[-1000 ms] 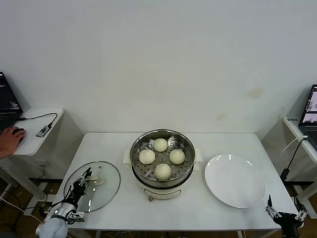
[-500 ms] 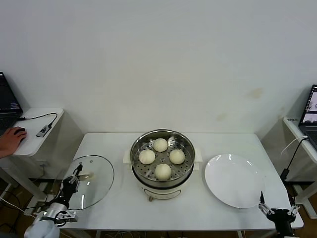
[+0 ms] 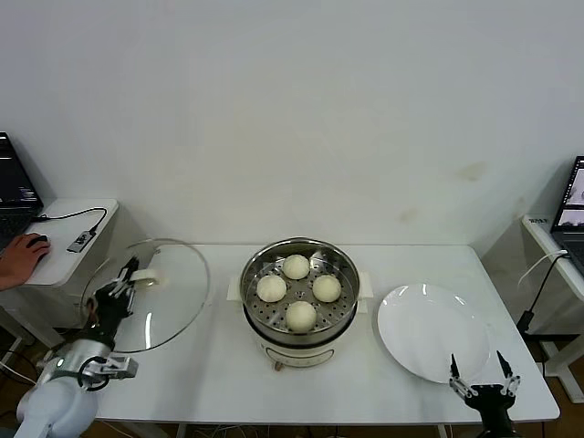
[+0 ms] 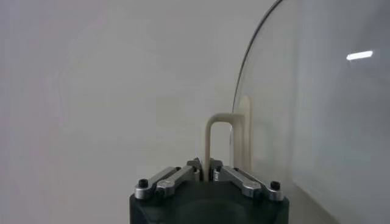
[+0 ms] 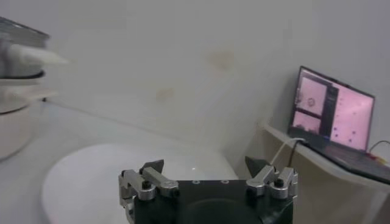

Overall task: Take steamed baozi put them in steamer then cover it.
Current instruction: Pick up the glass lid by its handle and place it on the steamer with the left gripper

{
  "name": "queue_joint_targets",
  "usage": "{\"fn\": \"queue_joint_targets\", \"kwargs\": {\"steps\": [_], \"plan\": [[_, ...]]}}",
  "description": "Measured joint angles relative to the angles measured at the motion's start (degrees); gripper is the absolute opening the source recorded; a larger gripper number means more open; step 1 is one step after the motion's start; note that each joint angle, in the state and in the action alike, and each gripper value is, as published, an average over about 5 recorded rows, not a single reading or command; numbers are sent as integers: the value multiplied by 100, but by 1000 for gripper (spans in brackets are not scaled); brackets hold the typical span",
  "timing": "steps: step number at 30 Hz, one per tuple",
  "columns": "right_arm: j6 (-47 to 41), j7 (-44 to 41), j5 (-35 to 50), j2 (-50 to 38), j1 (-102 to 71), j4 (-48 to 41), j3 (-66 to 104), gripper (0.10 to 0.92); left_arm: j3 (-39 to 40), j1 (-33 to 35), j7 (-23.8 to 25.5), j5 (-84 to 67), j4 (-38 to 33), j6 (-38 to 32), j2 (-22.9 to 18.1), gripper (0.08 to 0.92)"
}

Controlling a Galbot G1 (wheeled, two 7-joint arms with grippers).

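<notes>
1. The steamer sits at centre of the head view on the white table, its steel pot uncovered; the four steamed baozi already rest on the perforated tray inside, so judging by this, only the covering is left.
2. The glass lid hangs in the left-centre of the frame, tilted and clear of the table, well apart from the steamer. To seat it well, it should be levelled, carried across until centred over the rim, then lowered straight so its edge does not catch the pot wall or press a bun.
3. The white plate lies bare at lower right, beside the steamer.
4. The left gripper is clamped on the lid's cream handle; a firm hold matters, since the glass could swing.
5. The right gripper waits at the bottom right edge, fingers spread apart, holding nothing.
6. No brand, label or legible writing shows on any item.
</notes>
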Motion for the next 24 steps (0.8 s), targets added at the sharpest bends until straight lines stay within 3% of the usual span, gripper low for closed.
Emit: {"fn": "queue_joint_targets", "kwargs": {"steps": [9, 24], "plan": [[12, -19, -213, 140, 37, 51, -141, 823, 1203, -744, 557, 178, -481, 659, 43, 146], [110, -35, -560, 285, 139, -112, -204, 823, 3144, -2354, 1525, 1057, -145, 1621, -659, 146]]}}
